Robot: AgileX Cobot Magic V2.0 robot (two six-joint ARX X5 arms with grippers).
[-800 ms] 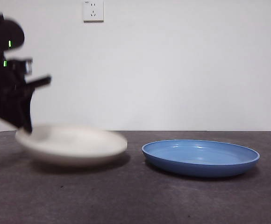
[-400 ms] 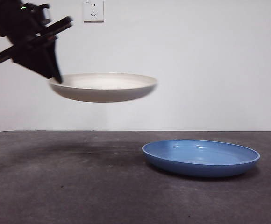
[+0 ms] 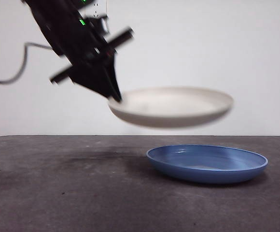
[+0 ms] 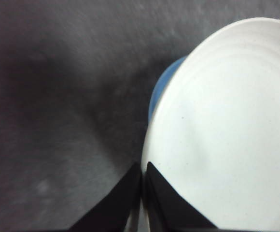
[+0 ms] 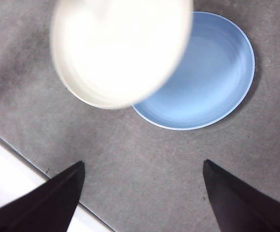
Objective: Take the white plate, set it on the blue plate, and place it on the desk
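My left gripper [image 3: 115,98] is shut on the left rim of the white plate [image 3: 171,107] and holds it in the air, above and a little left of the blue plate [image 3: 207,163]. In the left wrist view the gripper [image 4: 143,170] pinches the white plate's [image 4: 227,125] edge, and a sliver of the blue plate [image 4: 161,94] shows behind it. The right wrist view looks down on the white plate [image 5: 120,48] partly covering the blue plate [image 5: 207,77] on the desk [image 5: 145,159]. My right gripper [image 5: 142,171] is open and empty, high above the desk.
A white wall with a power socket stands behind the desk [image 3: 58,193]. The desk's edge [image 5: 29,154] shows in the right wrist view.
My left gripper lifted the white plate off the desk and carried it right; it now hangs partly over the blue plate.
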